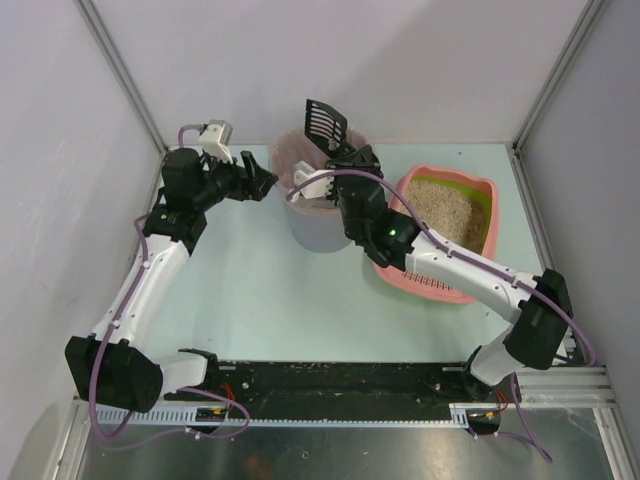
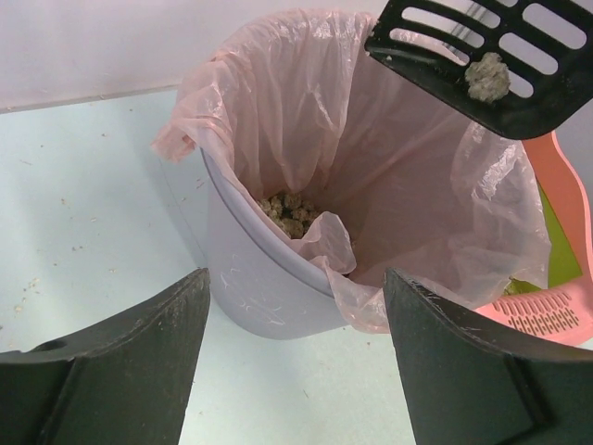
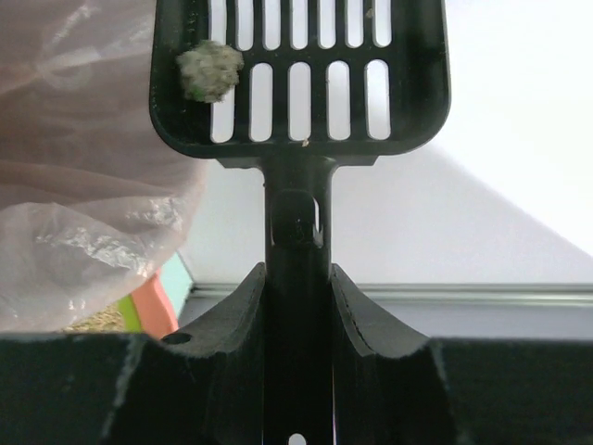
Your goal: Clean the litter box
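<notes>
Grips the handle of the black scoop (image 3: 298,83) with the right gripper (image 3: 296,278), jaws pressed tight on both sides of it. Carries one greyish clump (image 3: 210,71) on the slotted blade, above the grey bin (image 1: 310,228) lined with a pink bag (image 2: 371,139). Points the left gripper (image 2: 296,278) at the bin wall, jaws wide apart, holding nothing. Finds the litter box (image 1: 430,285) on the table (image 1: 260,290), close beside the bin on its right, sandy granules (image 1: 445,210) inside.

Lighting's bright and even from overhead, just soft shadows on the pale green tabletop (image 1: 260,290) beside the grey round plastic bin (image 1: 318,230), mild sheen on its thin pink plastic bag (image 2: 389,158), wrist views a bit soft.
</notes>
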{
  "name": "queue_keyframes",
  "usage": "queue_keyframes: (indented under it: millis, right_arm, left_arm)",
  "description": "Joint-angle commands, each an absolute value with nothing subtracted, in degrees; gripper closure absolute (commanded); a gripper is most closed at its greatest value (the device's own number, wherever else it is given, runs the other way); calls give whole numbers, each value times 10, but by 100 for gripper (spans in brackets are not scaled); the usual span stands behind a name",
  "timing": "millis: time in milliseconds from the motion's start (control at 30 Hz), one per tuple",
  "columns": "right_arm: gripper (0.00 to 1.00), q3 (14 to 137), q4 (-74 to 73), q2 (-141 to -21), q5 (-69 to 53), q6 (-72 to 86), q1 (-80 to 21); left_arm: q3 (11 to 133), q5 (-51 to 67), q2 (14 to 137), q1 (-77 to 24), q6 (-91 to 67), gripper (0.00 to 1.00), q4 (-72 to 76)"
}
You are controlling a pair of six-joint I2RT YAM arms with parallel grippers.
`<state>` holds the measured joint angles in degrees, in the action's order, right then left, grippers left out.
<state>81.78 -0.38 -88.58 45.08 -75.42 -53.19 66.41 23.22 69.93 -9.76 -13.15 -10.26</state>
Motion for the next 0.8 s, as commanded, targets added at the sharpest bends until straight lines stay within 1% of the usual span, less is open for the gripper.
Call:
queue_keyframes:
  millis: [0,33,100,300,500,567,633,667,700,767]
  right_arm:
    - [97,769,200,-897,532,-951,-555]
    - [98,755,232,-902,539,-1034,-556]
    - [98,729,298,-918,548,-1085,-557]
    - [98,721,300,-929,542,-1118,-560]
    - [98,720,387,-918,522,-1188,-556]
    - [98,720,392,-909,520,-1180,-558]
    - [97,720,369,-901,533,-1135,-561]
    - [97,720,332,-892,552,-1112,-560]
    - [97,720,310,-887,558,-1055,-561]
    - [96,713,253,-867,557,-1002,-558]
  left_arm:
    - [671,248,693,-93,-141,21,-91]
    - [671,249,692,-93,-141,20,-91]
    - [671,250,692,-93,-142,21,-91]
    - [671,250,691,-93,-142,20,-91]
    - [672,250,690,-93,-142,20,-91]
    - [671,250,689,-93,-142,20,-91]
    - [672,251,689,-93,-142,20,-92]
    - [671,250,688,-93,-142,20,-92]
    - [672,252,688,-93,-141,20,-91]
    - [671,251,687,-93,-142,20,-92]
